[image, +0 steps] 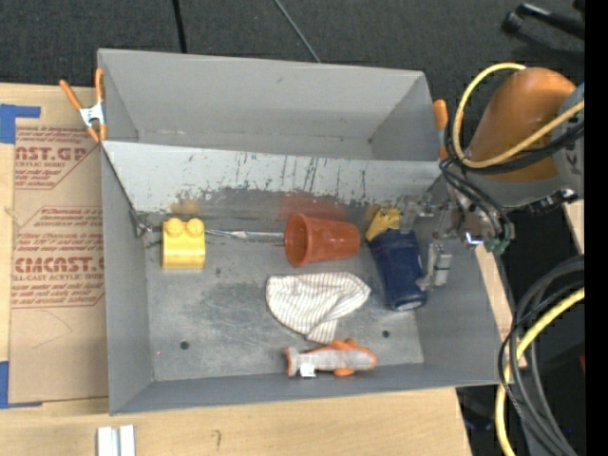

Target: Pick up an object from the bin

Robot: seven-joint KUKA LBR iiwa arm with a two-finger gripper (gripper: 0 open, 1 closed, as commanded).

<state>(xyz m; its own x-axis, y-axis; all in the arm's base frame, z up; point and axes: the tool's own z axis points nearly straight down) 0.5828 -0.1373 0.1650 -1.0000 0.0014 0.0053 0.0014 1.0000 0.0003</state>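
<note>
Though the bin holds only a few things, they lie well spread, and the arm leans in over its right wall. Going down in size, there is a striped cloth crumpled in the middle, an orange cup on its side behind it, and a blue can lying to the right. A yellow block sits well apart on the left, an orange-and-white fish lies near the front wall, and a small yellow bit is just behind the can. The hand sits low, just beside the can on its right. I cannot tell whether it touches the can, has anything in it, or how far open it is. I'd judge this the reach-and-grasp step, with nothing lifted yet. Next it needs to straddle the can across its width, close firmly, then rise straight without knocking the cup
</note>
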